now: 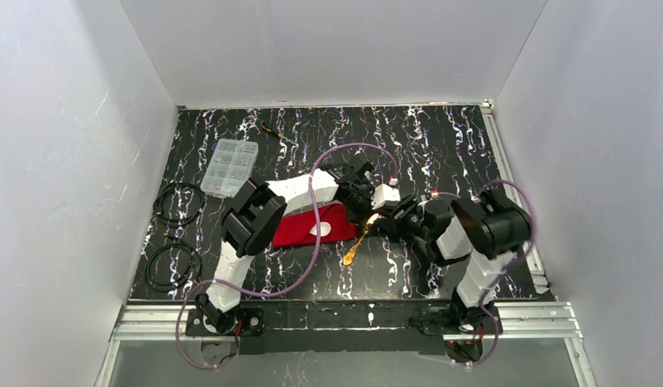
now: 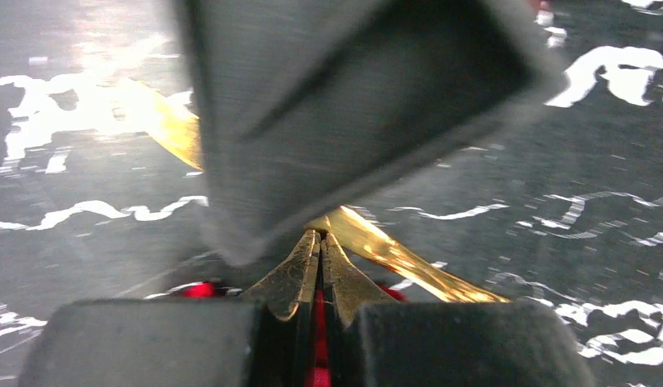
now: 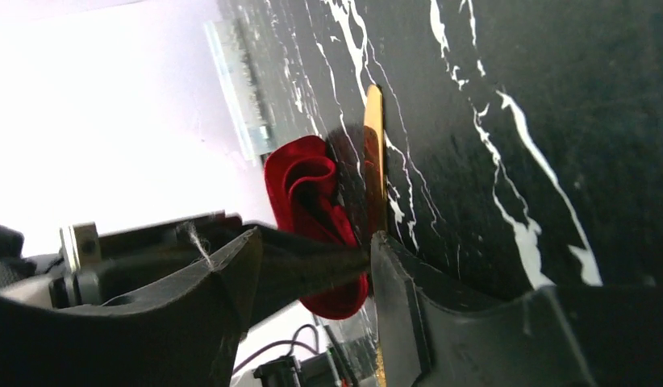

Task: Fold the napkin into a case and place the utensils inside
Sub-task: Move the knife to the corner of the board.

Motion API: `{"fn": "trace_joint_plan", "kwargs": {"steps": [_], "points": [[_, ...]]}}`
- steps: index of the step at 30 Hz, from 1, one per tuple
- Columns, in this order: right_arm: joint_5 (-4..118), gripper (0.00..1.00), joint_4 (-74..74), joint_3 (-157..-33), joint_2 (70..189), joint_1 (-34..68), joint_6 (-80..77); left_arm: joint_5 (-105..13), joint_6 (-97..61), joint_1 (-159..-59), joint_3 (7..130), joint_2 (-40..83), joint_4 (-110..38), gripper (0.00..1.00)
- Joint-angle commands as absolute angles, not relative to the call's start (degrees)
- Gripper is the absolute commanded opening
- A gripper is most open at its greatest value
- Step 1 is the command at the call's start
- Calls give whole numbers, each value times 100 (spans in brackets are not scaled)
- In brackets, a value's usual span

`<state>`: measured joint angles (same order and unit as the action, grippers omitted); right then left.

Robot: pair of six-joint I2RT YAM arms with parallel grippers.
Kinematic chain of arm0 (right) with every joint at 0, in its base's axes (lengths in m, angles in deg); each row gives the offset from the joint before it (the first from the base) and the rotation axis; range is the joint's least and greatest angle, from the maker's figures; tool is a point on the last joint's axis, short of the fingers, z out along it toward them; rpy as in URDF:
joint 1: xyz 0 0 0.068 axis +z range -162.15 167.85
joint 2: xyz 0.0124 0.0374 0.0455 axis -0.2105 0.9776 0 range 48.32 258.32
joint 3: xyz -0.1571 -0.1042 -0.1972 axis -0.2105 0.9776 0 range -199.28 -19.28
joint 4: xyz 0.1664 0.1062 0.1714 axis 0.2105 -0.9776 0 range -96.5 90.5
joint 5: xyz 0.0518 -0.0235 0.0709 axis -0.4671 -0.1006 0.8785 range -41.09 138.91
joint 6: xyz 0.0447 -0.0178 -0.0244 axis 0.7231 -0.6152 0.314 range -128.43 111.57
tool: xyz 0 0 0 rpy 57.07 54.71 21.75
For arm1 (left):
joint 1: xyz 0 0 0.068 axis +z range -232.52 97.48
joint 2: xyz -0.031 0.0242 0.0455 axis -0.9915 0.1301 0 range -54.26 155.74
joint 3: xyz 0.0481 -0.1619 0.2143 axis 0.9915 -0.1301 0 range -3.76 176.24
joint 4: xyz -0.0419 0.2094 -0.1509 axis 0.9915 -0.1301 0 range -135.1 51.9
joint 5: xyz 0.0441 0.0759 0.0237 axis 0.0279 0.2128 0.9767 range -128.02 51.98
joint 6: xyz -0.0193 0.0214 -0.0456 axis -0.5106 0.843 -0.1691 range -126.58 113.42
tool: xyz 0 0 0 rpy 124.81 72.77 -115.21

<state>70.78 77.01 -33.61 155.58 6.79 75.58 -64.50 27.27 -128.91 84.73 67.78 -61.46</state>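
Note:
The red napkin point(image 1: 308, 227) lies folded into a narrow strip at mid-table, and the white spoon point(image 1: 320, 230) shows on it. Just right of the napkin, the yellow-gold utensil point(image 1: 356, 242) lies slanted on the table. My left gripper point(image 2: 320, 238) is shut, its tips touching the gold utensil point(image 2: 393, 254); red cloth shows behind the fingers. My right gripper point(image 3: 312, 242) is open around the left gripper's tips. The gold utensil point(image 3: 373, 153) runs along its right finger point(image 3: 397, 290), and the rolled napkin end point(image 3: 308, 189) lies just beyond.
A clear plastic compartment box point(image 1: 229, 167) and a thin black-and-yellow tool point(image 1: 272, 131) lie at the back left. Two black cable rings point(image 1: 179, 203) point(image 1: 168, 266) sit by the left wall. Aluminium rails point(image 1: 514, 177) edge the right side and the front.

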Motion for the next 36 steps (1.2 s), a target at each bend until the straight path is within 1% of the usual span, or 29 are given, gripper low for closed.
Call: {"fn": "trace_joint_plan", "kwargs": {"steps": [1,2,5,7,10,15,17,19,21,23,28,33,36], "points": [[6764,62,3996,-3706,14181,531,6219,-7224,2828,-13162,8620,6097,-7302,0],[6549,63,3254,-3857,13828,512,5804,-7245,2870,-13167,8646,6000,-7443,0],[6001,65,1792,-4341,13187,454,4841,-7215,2995,-13196,8805,5795,-7833,12],[5849,65,1135,-4677,13092,435,4337,-7127,3005,-13220,8798,5597,-7938,20],[5649,64,626,-5264,13212,428,3901,-6971,3114,-13295,8647,5321,-8030,25],[5239,60,196,-6096,13788,646,3414,-6653,3317,-13332,7894,4728,-8053,25],[4859,58,-304,-6571,14059,891,3119,-6468,3610,-13327,7335,4366,-7880,24],[4491,56,-581,-6884,14253,1217,2913,-6266,4054,-13332,6504,3959,-7499,24],[4332,51,-729,-7017,14395,1413,2827,-6157,4375,-13327,5950,3661,-7228,24],[4234,47,-784,-7012,14458,1574,2807,-6099,4560,-13332,5440,3386,-6834,24],[3719,41,-1016,-7015,14520,2169,2678,-5990,4828,-13456,4412,2630,-5827,25],[3648,33,-862,-6397,14189,2535,2933,-6008,4978,-13715,3774,2233,-5059,26],[3617,31,-749,-5973,13942,2777,3086,-5957,5063,-13903,3446,2190,-4552,28]]}}
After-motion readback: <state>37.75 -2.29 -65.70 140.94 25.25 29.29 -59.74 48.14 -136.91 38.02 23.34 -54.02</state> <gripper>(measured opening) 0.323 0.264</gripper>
